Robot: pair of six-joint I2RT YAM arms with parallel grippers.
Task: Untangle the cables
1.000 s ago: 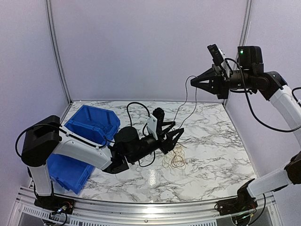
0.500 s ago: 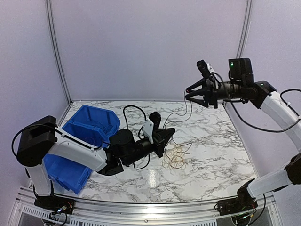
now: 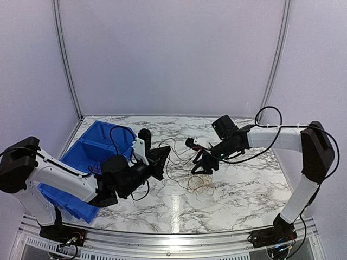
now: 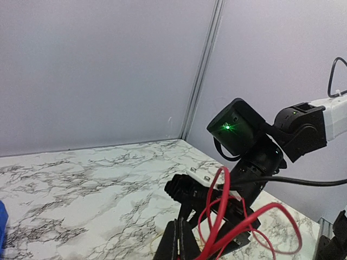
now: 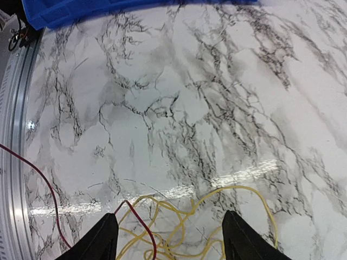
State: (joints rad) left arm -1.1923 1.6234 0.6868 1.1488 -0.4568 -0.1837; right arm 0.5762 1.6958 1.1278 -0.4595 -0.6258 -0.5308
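At the left of the top view two blue bins [image 3: 95, 142] stand on the marble table [image 3: 244, 189]. Next to them, a little left of the centre, the left gripper [image 3: 160, 157] is well above the table. In the left wrist view its jaws are pressed together at the bottom edge, and red strands rise from just beside them, so it seems to have hold of the cables [image 3: 198, 184].

From this claw the thin wires run to the right across the middle of the frame. A loose bunch of mostly yellow loops lies on the marble just below the centre.

Right of the centre is the right gripper [image 3: 201, 165], low over the table and just above this bunch. In the right wrist view its two fingers [image 5: 103, 238] are wide apart and hold nothing. Yellow loops and one red strand lie on the marble between them, at the bottom of the frame.
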